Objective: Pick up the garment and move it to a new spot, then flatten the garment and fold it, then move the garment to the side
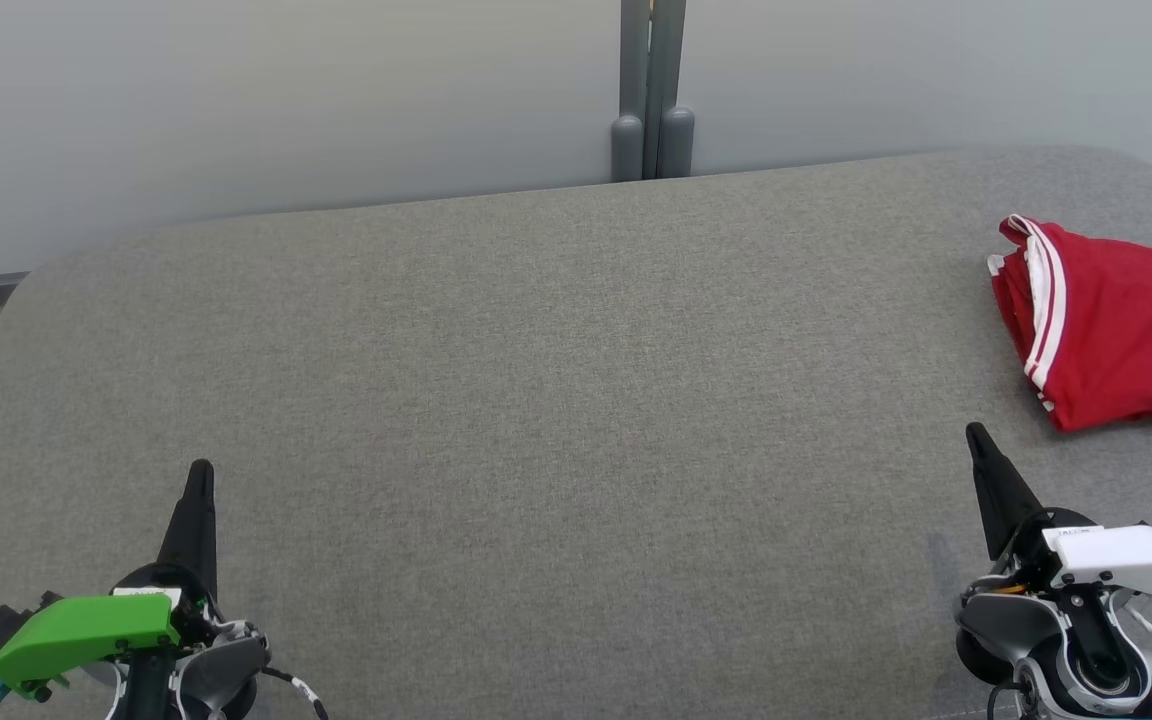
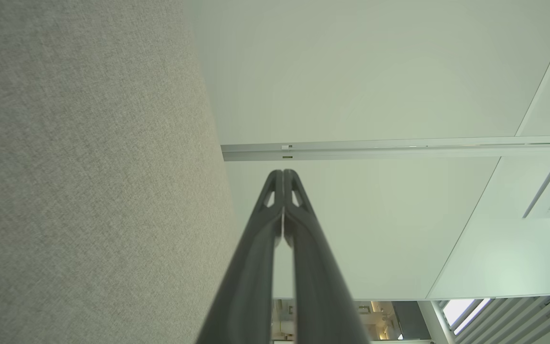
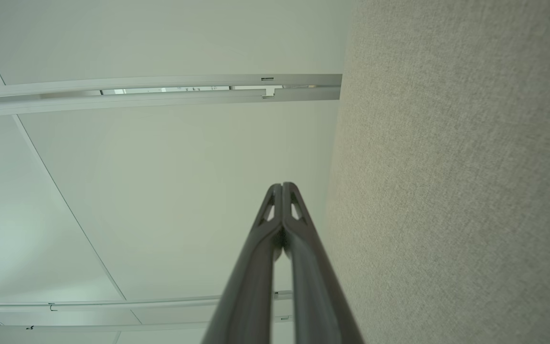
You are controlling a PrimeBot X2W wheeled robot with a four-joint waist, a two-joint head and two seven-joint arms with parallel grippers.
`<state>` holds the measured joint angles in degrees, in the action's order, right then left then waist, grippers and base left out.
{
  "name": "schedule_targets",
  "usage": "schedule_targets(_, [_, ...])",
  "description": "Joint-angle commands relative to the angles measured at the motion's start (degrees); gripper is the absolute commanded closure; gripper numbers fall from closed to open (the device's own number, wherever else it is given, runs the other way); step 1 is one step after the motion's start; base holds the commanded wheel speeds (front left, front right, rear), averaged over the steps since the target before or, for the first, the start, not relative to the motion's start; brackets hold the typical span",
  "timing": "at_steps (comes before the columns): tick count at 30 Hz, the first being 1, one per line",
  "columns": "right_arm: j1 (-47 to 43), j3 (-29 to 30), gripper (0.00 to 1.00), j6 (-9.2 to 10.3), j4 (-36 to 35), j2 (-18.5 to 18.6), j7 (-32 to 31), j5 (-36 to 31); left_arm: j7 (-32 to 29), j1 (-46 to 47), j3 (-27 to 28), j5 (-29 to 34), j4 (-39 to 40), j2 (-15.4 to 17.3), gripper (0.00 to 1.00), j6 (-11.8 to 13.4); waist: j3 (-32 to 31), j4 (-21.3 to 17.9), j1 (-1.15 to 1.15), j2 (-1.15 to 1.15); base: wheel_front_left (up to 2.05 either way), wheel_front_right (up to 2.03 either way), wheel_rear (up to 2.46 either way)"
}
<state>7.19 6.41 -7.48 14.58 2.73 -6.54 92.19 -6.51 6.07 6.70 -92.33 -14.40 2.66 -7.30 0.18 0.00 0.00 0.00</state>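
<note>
Left gripper (image 1: pixel 200 478) at lower left, fingers pressed together, holding nothing, over a grey fabric-covered surface (image 1: pixel 556 380); right gripper (image 1: pixel 978 438) at lower right, likewise clenched and empty; near it, at the surface's right edge, a folded red garment (image 1: pixel 1116 335) with white stripes lies untouched.

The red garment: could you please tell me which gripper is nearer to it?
Right. The right gripper sits just below the red garment in the head view; the left gripper is far across the grey cushion.
</note>
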Motion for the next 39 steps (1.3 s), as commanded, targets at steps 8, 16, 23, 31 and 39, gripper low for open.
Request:
schedule_targets(8, [-0.81, 0.11, 1.0, -0.02, -0.24, 0.28, -0.18, 0.33, -0.3, 0.83, 0.15, -0.09, 0.18, 0.4, 1.0, -0.39, 0.0, 0.0, 0.0, 0.0, 0.0, 0.0, 0.0])
schedule_targets(16, [-0.79, 0.11, 1.0, -0.02, -0.24, 0.28, -0.18, 0.33, -0.3, 0.81, 0.14, -0.09, 0.19, 0.4, 1.0, -0.39, 0.0, 0.0, 0.0, 0.0, 0.0, 0.0, 0.0])
schedule_targets(23, [-0.79, 0.11, 1.0, -0.02, -0.24, 0.28, -0.18, 0.34, -0.3, 0.8, 0.14, -0.08, 0.19, 0.39, 1.0, -0.39, 0.0, 0.0, 0.0, 0.0, 0.0, 0.0, 0.0])
schedule_targets(31, [-0.79, 0.11, 1.0, -0.02, -0.24, 0.28, -0.18, 0.35, -0.3, 0.8, 0.14, -0.08, 0.19, 0.39, 1.0, -0.39, 0.0, 0.0, 0.0, 0.0, 0.0, 0.0, 0.0])
schedule_targets(39, [-0.79, 0.11, 1.0, -0.02, -0.24, 0.28, -0.18, 0.34, -0.3, 0.79, 0.14, -0.08, 0.19, 0.39, 1.0, -0.39, 0.0, 0.0, 0.0, 0.0, 0.0, 0.0, 0.0])
